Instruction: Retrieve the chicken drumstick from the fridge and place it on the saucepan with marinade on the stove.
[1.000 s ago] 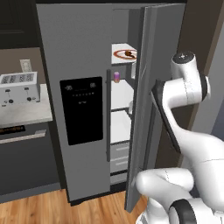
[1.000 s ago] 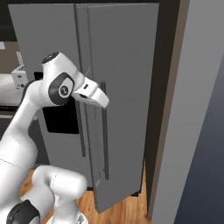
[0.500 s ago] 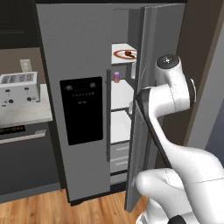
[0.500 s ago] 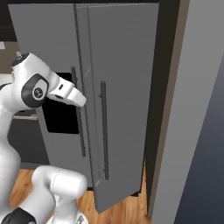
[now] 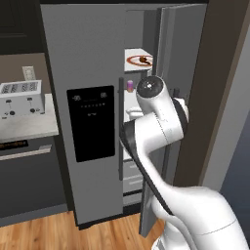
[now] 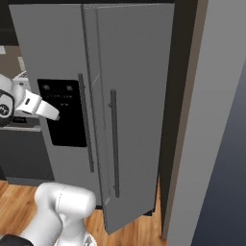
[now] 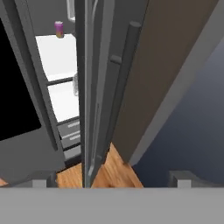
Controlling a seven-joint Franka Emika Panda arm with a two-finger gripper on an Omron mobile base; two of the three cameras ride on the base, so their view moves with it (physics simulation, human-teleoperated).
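The gripper (image 7: 111, 180) has its two grey jaws spread wide, with nothing clamped between them. In the hand view they frame the thin leading edge of the tall grey steel fridge's (image 5: 93, 63) right-hand door (image 7: 94, 87), but they are not touching it. The door's dark vertical bar handle (image 7: 124, 78) runs just to one side of that edge. The door is ajar rather than fully swung, so the gap onto the white shelves is narrow.

The small dark reddish-brown chicken drumstick (image 5: 143, 60) lies on a white red-rimmed plate (image 5: 134, 62) on the upper shelf, towards its front edge. A small pink-purple can (image 5: 130, 85) stands on the shelf below, at the left end of what the gap shows. In the left base view the white arm (image 5: 156, 127) stands across the lower part of the opening.

I judge that the step in hand is gaining access. The gap looks too tight for the hand to pass cleanly to the top shelf, so the door should go wider first, by a push on its inner edge or a pull on the handle. The reach should then rise to the level of the upper shelf and enter square to its front edge, well above the can. The jaws should stay wide until they straddle the meat, and should close on the drumstick itself, not on the plate's rim. A lump that small may slip or drag the plate, so the lift out should be slow.
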